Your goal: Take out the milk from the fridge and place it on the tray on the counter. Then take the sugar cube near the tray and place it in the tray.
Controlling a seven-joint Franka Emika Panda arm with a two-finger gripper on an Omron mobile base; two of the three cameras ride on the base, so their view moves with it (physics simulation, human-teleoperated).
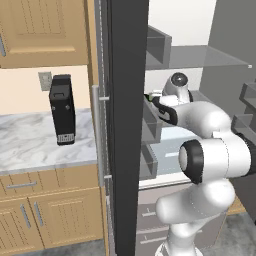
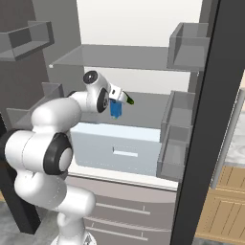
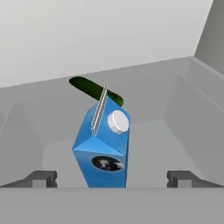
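The milk (image 3: 103, 151), a small blue gable-top carton with a white screw cap, stands upright on a grey shelf inside the fridge (image 2: 143, 57), roughly centred between the two dark fingertips (image 3: 41, 179) that rise at the bottom of the hand view. A dark green elongated vegetable (image 3: 94, 90), probably a cucumber, lies on the same shelf just behind the carton; whether the two touch cannot be told. The gripper (image 3: 111, 180) has its jaws spread wide, one to each side of the carton and clear of its faces, so nothing is pinched: this reads as an approach aligned for a side grasp, with the carton's narrow body set between the fingers so that closing would press its two flat walls.

In the right base view the carton (image 2: 115, 108) shows as a blue patch just beyond the hand, above a pale drawer (image 2: 119, 148). The arm (image 2: 57, 119) reaches horizontally into the compartment, below a clear glass shelf (image 2: 119, 57), which leaves little room for a descent from above and so favours a level approach. Grey door bins (image 2: 179, 119) line the open door, whose black edge (image 1: 125, 125) stands between the fridge interior and the counter (image 1: 35, 140). On that marble worktop a small black coffee machine (image 1: 62, 110) stands against the wall. Judged from this, the task is at its first step, the carton not yet lifted.
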